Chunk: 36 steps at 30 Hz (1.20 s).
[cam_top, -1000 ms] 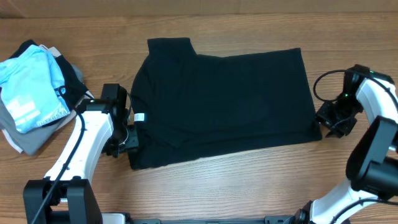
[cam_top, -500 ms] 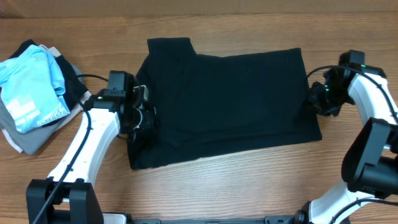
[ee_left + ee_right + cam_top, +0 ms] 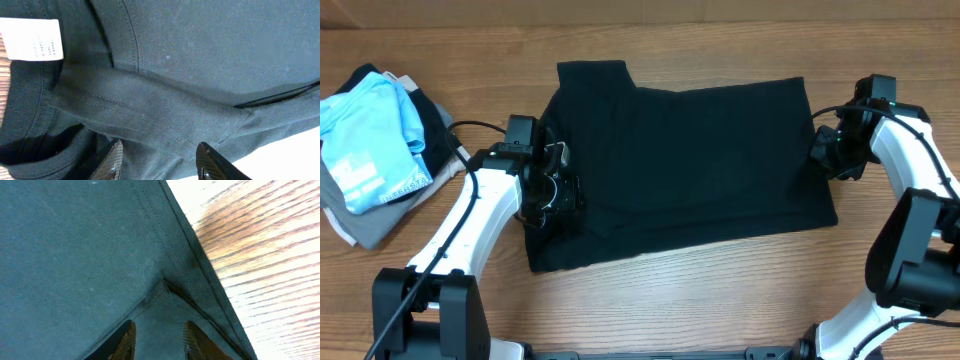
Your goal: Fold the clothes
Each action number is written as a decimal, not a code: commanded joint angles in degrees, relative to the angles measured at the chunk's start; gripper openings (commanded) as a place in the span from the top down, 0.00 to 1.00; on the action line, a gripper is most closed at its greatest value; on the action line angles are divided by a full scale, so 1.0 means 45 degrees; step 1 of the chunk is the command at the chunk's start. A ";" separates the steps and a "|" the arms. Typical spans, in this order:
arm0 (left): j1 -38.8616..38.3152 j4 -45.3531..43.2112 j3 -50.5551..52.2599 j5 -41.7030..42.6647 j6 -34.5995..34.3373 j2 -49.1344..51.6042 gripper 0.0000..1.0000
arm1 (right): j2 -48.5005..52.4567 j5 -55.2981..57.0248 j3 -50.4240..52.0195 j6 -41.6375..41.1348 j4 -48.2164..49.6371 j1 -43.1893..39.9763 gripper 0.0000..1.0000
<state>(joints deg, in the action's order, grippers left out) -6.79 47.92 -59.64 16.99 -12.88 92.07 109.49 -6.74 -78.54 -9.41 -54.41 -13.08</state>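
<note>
A black T-shirt (image 3: 690,165) lies partly folded across the middle of the wooden table. My left gripper (image 3: 552,190) is open over its left edge, by the collar and the white label (image 3: 31,39); a folded sleeve (image 3: 150,112) lies just beyond the fingers (image 3: 160,160). My right gripper (image 3: 823,152) is open over the shirt's right edge, its fingers (image 3: 157,340) either side of the hemmed cloth (image 3: 100,255) where a fold meets the edge.
A pile of other clothes (image 3: 375,150), light blue, black and grey, sits at the table's left end. Bare wood (image 3: 720,290) runs along the front, and shows to the right of the shirt in the right wrist view (image 3: 270,270).
Both grippers have moved inward onto the shirt: the left from beside the front-left corner up and right to the collar, the right from off the right edge up and left onto it.
</note>
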 commanded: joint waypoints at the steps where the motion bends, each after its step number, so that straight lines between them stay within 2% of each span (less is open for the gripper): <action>1: -0.0097 -0.0029 -0.0257 0.0194 0.0194 0.0068 0.49 | 0.0869 0.0175 -0.0034 -0.0248 0.0223 0.0000 0.67; 4: -0.0097 -0.0015 -0.0257 0.0194 0.0194 0.0068 0.49 | 0.1107 0.0053 -0.0034 -0.0248 0.0476 0.0000 0.73; 10: -0.0097 0.0005 -0.0257 0.0194 0.0194 0.0068 0.50 | 0.1132 0.0063 -0.0034 -0.0243 0.0738 0.0000 0.73; 15: -0.0097 0.0005 -0.0257 0.0194 0.0194 0.0068 0.50 | 0.1302 0.0058 -0.0034 -0.0243 0.0733 0.0005 0.68; 21: -0.0097 0.0010 -0.0257 0.0194 0.0194 0.0068 0.50 | 0.1307 0.0058 -0.0034 -0.0243 0.0602 0.0049 0.96; 27: -0.0097 0.0019 -0.0257 0.0194 0.0194 0.0068 0.50 | 0.1302 0.0005 -0.0369 -0.1190 0.0636 -0.0107 0.96; 33: -0.0097 0.0010 -0.0257 0.0189 0.0194 0.0068 0.53 | 0.1307 -0.0223 -0.0967 -0.1248 0.0034 -0.0146 0.96; 34: -0.0097 -0.0005 -0.0257 0.0194 0.0194 0.0068 0.53 | 0.1307 -0.0223 -0.0942 -0.1248 -0.0058 -0.0112 0.85; 35: -0.0097 -0.0024 -0.0257 0.0189 0.0194 0.0068 0.53 | 0.1307 -0.0219 -0.0889 -0.1243 -0.0087 -0.0039 0.59; 36: -0.0092 -0.0029 -0.0257 0.0189 0.0194 0.0068 0.53 | 0.1307 -0.0209 -0.0855 -0.1239 -0.0083 0.0005 0.55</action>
<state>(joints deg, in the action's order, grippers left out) -6.79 47.97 -59.64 16.99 -12.88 92.07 115.04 -7.33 -81.80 -14.61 -54.83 -13.47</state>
